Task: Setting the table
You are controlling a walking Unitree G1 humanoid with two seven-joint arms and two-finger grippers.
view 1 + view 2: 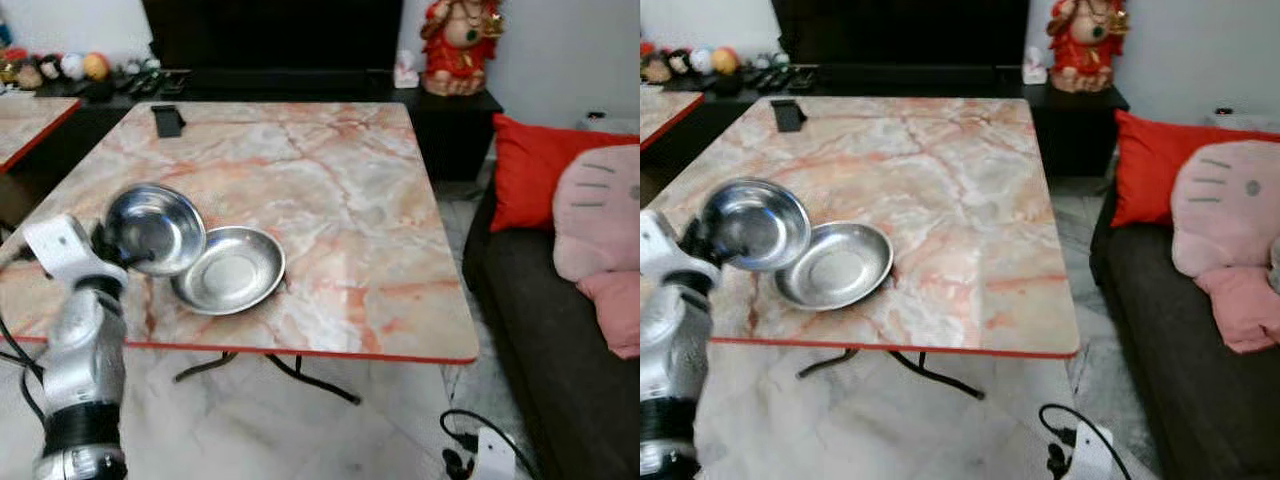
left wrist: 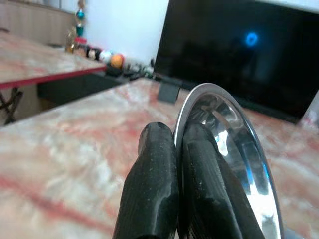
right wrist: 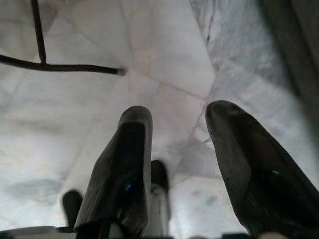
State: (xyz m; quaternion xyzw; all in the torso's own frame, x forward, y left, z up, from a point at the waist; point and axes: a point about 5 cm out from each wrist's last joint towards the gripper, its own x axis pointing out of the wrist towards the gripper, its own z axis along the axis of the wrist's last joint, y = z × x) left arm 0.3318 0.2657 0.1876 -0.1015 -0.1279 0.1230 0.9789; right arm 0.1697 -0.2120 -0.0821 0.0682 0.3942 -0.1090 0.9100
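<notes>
We find most of the marble-patterned table (image 1: 330, 190) bare and open to a reach across its middle and right. Near our left front corner the left gripper (image 1: 135, 262) pinches the rim of a tilted steel bowl (image 1: 155, 228), which overlaps a second steel plate (image 1: 230, 270) lying flat just beside it. A small black stand (image 1: 167, 120) sits near the far left edge. The sofa (image 1: 560, 340) with its red cushion (image 1: 535, 170) crowds the right side. The right gripper (image 3: 174, 164) hangs spread above floor tiles.
</notes>
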